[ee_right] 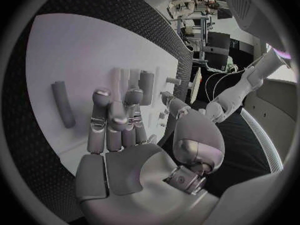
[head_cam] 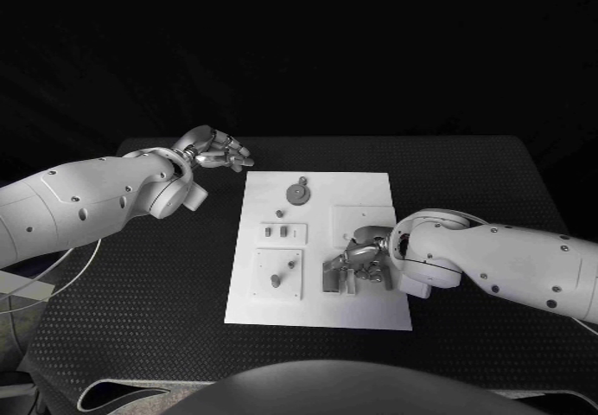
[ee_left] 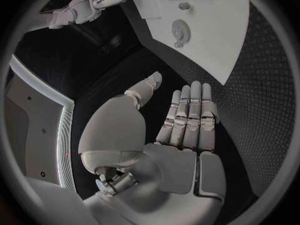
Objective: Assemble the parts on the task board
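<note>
On the board's point(head_cam: 318, 311) near right part the right hand point(head_cam: 359, 258) reaches over a cluster of small parts, its fingers loosely curled above them; I cannot tell whether it holds one. Just beside those fingers in the right wrist view lies a short peg point(ee_right: 62, 104), flat on the board. It looks light, rigid and smooth, likely to roll or slip, so a pinch across its middle seems safest. Toward the board's far edge lies a round gear point(head_cam: 298, 192), thin and hard, best taken by its rim. Beyond the board's far left corner, over the bench point(head_cam: 137, 285), the left hand point(head_cam: 214, 148) hovers with partly curled fingers close together, holding nothing.
</note>
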Available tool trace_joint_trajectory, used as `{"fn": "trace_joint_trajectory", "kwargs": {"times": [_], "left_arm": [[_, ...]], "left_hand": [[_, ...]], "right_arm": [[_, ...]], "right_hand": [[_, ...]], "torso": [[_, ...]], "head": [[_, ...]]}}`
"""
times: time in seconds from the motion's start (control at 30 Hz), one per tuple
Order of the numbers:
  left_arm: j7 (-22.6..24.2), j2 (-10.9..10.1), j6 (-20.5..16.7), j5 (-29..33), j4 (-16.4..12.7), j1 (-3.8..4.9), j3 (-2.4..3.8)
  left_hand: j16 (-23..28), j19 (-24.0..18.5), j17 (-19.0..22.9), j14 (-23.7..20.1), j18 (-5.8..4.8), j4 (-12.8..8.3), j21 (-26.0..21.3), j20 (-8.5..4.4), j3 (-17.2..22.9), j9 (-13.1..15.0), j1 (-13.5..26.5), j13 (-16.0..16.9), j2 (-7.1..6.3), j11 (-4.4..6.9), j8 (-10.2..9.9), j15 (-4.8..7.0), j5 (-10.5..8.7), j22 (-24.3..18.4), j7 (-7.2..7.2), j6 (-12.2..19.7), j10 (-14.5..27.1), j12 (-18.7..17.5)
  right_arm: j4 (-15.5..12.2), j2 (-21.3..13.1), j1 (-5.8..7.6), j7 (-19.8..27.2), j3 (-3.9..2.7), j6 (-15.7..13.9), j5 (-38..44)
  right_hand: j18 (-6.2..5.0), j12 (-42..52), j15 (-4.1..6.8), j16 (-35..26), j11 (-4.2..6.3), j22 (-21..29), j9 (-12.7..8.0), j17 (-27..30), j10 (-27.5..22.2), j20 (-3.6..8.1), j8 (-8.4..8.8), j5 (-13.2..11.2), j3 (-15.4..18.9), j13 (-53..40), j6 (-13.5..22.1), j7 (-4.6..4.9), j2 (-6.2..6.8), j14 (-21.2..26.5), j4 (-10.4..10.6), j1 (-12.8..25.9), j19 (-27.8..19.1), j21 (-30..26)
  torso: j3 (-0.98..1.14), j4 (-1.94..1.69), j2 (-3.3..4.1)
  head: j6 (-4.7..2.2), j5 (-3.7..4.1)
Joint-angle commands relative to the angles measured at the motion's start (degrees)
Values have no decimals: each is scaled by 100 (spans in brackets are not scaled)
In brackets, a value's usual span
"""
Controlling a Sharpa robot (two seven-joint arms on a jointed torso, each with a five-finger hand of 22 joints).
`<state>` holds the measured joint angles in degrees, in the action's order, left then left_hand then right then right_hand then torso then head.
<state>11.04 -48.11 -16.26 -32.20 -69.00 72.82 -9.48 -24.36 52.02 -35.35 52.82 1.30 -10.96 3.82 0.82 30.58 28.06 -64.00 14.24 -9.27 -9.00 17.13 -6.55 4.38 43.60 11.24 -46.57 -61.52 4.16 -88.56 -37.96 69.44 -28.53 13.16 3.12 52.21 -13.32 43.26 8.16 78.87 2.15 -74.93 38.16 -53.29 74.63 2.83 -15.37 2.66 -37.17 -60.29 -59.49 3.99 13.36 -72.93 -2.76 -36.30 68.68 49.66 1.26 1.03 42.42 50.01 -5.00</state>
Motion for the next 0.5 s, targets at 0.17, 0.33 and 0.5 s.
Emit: {"fn": "trace_joint_trajectory", "kwargs": {"times": [0.17,0.33,0.5], "left_arm": [[39,5,56,31,-12,5,3],[43,5,54,31,-7,5,3],[45,-3,47,31,-5,5,3]], "left_hand": [[23,-27,-8,24,-34,39,11,27,-7,-8,43,-8,-7,-9,24,-25,1,-9,0,30,39,-20],[24,-27,-10,25,-34,40,11,27,-7,-8,42,-8,-6,-9,25,-25,2,-10,0,30,39,-20],[26,-27,-12,26,-34,41,11,27,-7,-8,41,-8,-6,-9,26,-24,2,-11,-1,29,39,-20]], "right_arm": [[-40,-32,-59,18,46,118,110],[-175,-188,-49,132,42,-17,239],[-331,-401,100,151,32,-78,376]], "right_hand": [[-168,18,4,-37,2,-75,20,-10,-45,25,7,16,-5,4,66,30,7,29,11,-81,-16,-14],[-168,30,5,-30,5,-84,36,-14,-40,24,3,16,33,1,59,27,-32,24,-38,-142,-13,-3],[-168,38,7,-26,6,-88,45,-16,-34,25,5,16,63,-1,61,26,-48,17,-78,-182,-9,4]], "torso": [[2,0,0],[4,1,-2],[5,11,-4]], "head": [[-1,3],[-1,10],[-1,24]]}}
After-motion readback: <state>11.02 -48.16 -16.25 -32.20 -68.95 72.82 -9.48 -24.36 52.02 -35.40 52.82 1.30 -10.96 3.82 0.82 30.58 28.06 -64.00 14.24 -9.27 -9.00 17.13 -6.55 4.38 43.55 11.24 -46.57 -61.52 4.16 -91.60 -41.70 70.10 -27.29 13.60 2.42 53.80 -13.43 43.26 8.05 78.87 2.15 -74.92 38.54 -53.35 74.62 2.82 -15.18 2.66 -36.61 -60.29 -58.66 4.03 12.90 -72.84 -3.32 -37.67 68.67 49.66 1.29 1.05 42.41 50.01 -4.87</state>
